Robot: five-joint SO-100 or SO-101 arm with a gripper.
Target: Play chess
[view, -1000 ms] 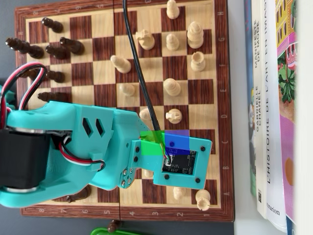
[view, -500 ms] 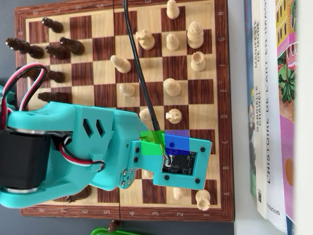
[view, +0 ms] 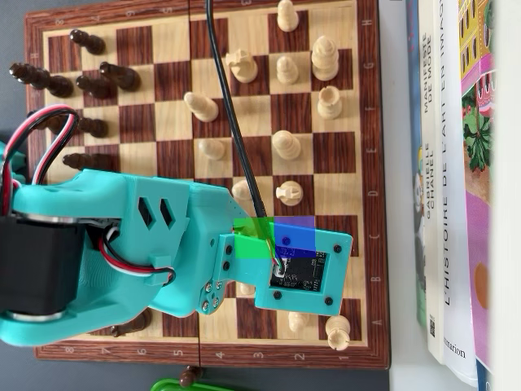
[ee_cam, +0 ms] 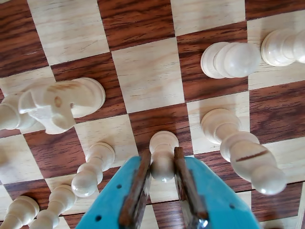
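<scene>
Gripping item: teal gripper (ee_cam: pixel 163 169), jaws closed against both sides of a white pawn (ee_cam: pixel 163 155), seen from the wrist view. Pawn stands upright, its base at the meeting of a dark and a light square of the chessboard (ee_cam: pixel 147 76).

Neighbouring white pieces, wrist view: knight (ee_cam: pixel 57 102) to the left, standing on a dark square; bishop (ee_cam: pixel 243 152) to the right, its slit visible; a further pawn (ee_cam: pixel 231 59) upper right; another pale piece (ee_cam: pixel 283 46) at the right edge, type unclear; two slender pieces (ee_cam: pixel 90 171) lower left, cropped by the frame.

Overhead view: teal arm (view: pixel 138 244) covers the lower left of the wooden chessboard (view: pixel 366 163), the wrist camera board (view: pixel 301 269) at its tip; gripper itself hidden beneath. Black cable (view: pixel 232 114) runs down the board to the camera. Dark pieces (view: pixel 77 81) clustered at the left side, white pieces (view: pixel 285 147) spread across centre and right. Books (view: pixel 460 187) lie just beside the board's right edge. Green object (view: pixel 183 384) at the bottom edge, identity unclear.
</scene>
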